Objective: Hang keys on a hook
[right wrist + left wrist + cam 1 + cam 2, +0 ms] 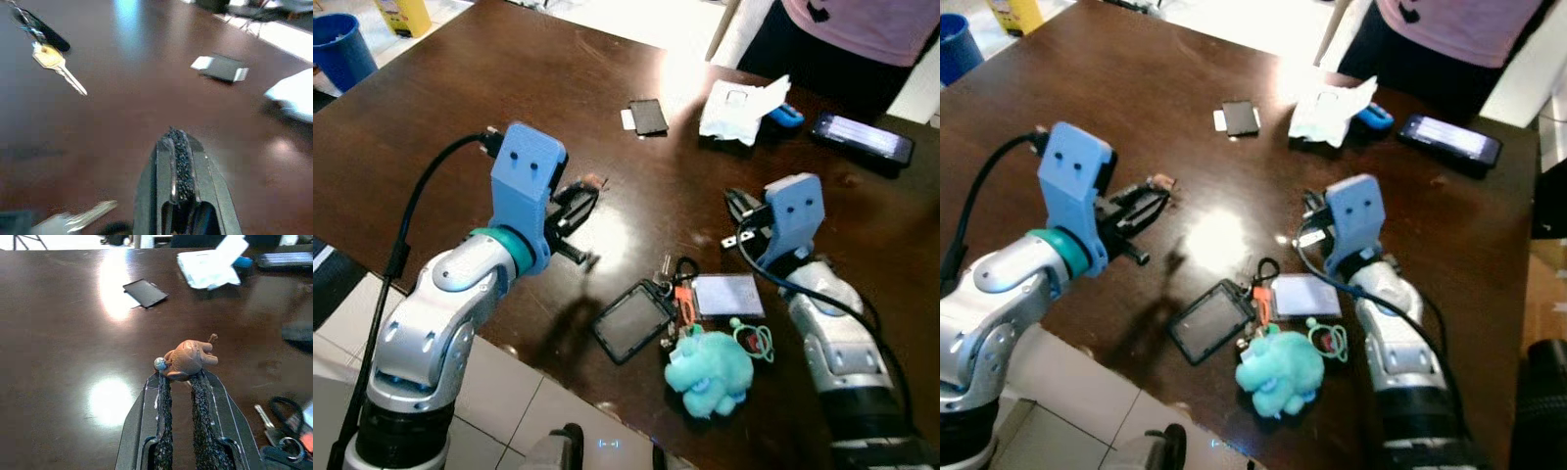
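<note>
Dark brown wooden table (460,108) holds the key bunch with teal plush toy (677,294) beside the closed right gripper (178,142), while the left gripper (185,377) pinches a small brown hook-like figurine (188,358).

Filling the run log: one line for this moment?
left end effector: shut on brown hook | right end effector: shut, empty | keys: on table

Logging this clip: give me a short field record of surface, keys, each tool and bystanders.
surface: dark wooden table
keys: key bunch with teal plush toy lying on the table between the arms
left tool: shut on a small brown hook, above the table
right tool: shut, holding nothing, above the table
bystander: person at the far edge
</note>
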### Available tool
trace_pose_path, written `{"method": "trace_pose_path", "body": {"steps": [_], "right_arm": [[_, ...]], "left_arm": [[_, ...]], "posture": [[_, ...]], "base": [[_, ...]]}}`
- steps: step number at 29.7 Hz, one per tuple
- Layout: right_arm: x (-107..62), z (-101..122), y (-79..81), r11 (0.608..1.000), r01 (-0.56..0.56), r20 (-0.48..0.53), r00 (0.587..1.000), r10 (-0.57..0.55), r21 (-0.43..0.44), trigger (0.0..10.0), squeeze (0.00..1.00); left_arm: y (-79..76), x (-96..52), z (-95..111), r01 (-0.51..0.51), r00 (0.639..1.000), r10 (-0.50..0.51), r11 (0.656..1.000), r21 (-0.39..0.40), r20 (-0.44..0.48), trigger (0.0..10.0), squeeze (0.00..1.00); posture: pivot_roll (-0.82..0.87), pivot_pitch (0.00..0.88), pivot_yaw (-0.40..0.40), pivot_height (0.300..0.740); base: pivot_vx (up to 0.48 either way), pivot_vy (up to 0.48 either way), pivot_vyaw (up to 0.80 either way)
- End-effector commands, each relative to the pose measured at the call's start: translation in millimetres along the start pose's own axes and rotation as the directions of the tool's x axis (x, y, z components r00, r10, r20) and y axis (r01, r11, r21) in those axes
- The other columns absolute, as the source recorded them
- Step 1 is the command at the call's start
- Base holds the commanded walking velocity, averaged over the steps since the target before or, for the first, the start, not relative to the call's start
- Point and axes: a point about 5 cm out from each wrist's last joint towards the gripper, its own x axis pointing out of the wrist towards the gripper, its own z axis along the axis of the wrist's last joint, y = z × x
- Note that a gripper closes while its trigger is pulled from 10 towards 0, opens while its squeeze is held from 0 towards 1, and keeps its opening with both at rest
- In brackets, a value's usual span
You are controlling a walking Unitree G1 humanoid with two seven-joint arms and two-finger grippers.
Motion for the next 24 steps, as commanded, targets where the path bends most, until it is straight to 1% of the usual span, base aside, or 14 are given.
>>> {"method": "trace_pose_path", "body": {"steps": [1, 2, 4, 9, 10, 11, 12, 14, 17, 19, 20, 22, 23, 24], "right_arm": [[-1.6, 14.1, 5.0, 0.997, -0.055, 0.054, 0.997, 0.052, 0.049, 10.0, 0.0], [-1.6, 14.1, 5.0, 0.997, -0.055, 0.054, 0.997, 0.052, 0.049, 10.0, 0.0], [0.0, 29.7, 3.2, 0.993, -0.042, 0.089, 0.996, 0.032, 0.113, 10.0, 0.0], [-5.4, 19.3, 5.8, 0.996, -0.078, -0.053, 0.995, 0.08, 0.031, 10.0, 0.0], [-10.4, 11.2, 10.0, 0.992, -0.125, -0.117, 0.986, 0.121, -0.023, 10.0, 0.0], [-17.3, 5.1, 16.8, 0.981, -0.192, -0.17, 0.968, 0.183, -0.039, 10.0, 0.0], [-17.3, 5.1, 16.8, 0.981, -0.192, -0.17, 0.968, 0.183, -0.039, 10.0, 0.0], [-30.1, -4.0, 27.8, 0.952, -0.303, -0.243, 0.928, 0.282, -0.052, 10.0, 0.0], [-38.1, -10.8, 31.1, 0.939, -0.34, -0.288, 0.906, 0.311, -0.055, 10.0, 0.0], [-51.7, -31.3, 22.9, 0.955, -0.286, -0.38, 0.894, 0.239, -0.073, 10.0, 0.0], [-51.7, -31.3, 22.9, 0.955, -0.286, -0.38, 0.894, 0.239, -0.073, 10.0, 0.0], [-58.3, -43.2, 9.8, 0.982, -0.171, -0.409, 0.904, 0.123, -0.083, 10.0, 0.0], [-58.3, -43.2, 9.8, 0.982, -0.171, -0.409, 0.904, 0.123, -0.083, 10.0, 0.0], [-60.4, -47.9, 1.1, 0.991, -0.085, -0.401, 0.915, 0.036, -0.104, 10.0, 0.0]], "left_arm": [[-4.3, -1.1, -4.5, 0.009, 1.0, -0.009, 1.0, -0.012, -0.026, 10.0, 0.0], [-4.3, -1.1, -4.5, 0.009, 1.0, -0.009, 1.0, -0.012, -0.026, 10.0, 0.0], [-6.4, 0.1, -8.8, 0.009, 0.999, -0.01, 1.0, -0.022, -0.049, 10.0, 0.0], [-7.9, 1.7, -17.6, 0.002, 0.996, -0.007, 0.999, -0.051, -0.093, 10.0, 0.0], [-9.5, 2.5, -19.8, 0.002, 0.995, -0.009, 0.998, -0.062, -0.099, 10.0, 0.0], [-11.6, 3.3, -21.7, 0.005, 0.994, -0.013, 0.997, -0.075, -0.104, 10.0, 0.0], [-11.6, 3.3, -21.7, 0.005, 0.994, -0.013, 0.997, -0.075, -0.104, 10.0, 0.0], [-14.8, 4.5, -24.8, 0.007, 0.994, -0.017, 0.996, -0.086, -0.11, 10.0, 0.0], [-16.5, 4.9, -26.8, 0.007, 0.993, -0.017, 0.996, -0.09, -0.115, 10.0, 0.0], [-19.9, 6.2, -32.9, 0.003, 0.991, -0.016, 0.995, -0.098, -0.133, 10.0, 0.0], [-19.9, 6.2, -32.9, 0.003, 0.991, -0.016, 0.995, -0.098, -0.133, 10.0, 0.0], [-24.1, 8.2, -37.1, 0.007, 0.989, -0.023, 0.994, -0.106, -0.145, 10.0, 0.0], [-24.1, 8.2, -37.1, 0.007, 0.989, -0.023, 0.994, -0.106, -0.145, 10.0, 0.0], [-27.7, 10.7, -40.1, 0.015, 0.988, -0.032, 0.994, -0.112, -0.154, 10.0, 0.0]], "posture": [[0.04, 0.14, 0.107, 0.74], [0.04, 0.14, 0.107, 0.74], [0.03, 0.137, 0.108, 0.74], [0.02, 0.129, 0.1, 0.74], [0.02, 0.125, 0.091, 0.74], [0.01, 0.122, 0.084, 0.74], [0.01, 0.122, 0.084, 0.74], [0.01, 0.119, 0.071, 0.74], [0.0, 0.115, 0.063, 0.74], [-0.01, 0.11, 0.053, 0.74], [-0.01, 0.11, 0.053, 0.74], [-0.02, 0.108, 0.057, 0.74], [-0.02, 0.108, 0.057, 0.74], [-0.03, 0.104, 0.058, 0.74]], "base": [[0.0, 0.0, 0.0], [0.0, 0.0, 0.0], [0.0, 0.0, 0.0], [0.0, 0.0, 0.0], [0.0, 0.0, 0.0], [0.0, 0.0, 0.0], [0.0, 0.0, 0.0], [0.0, 0.0, 0.0], [0.0, 0.0, 0.0], [0.0, 0.0, 0.0], [0.0, 0.0, 0.0], [0.0, 0.0, 0.0], [0.0, 0.0, 0.0], [0.0, 0.0, 0.0]]}}
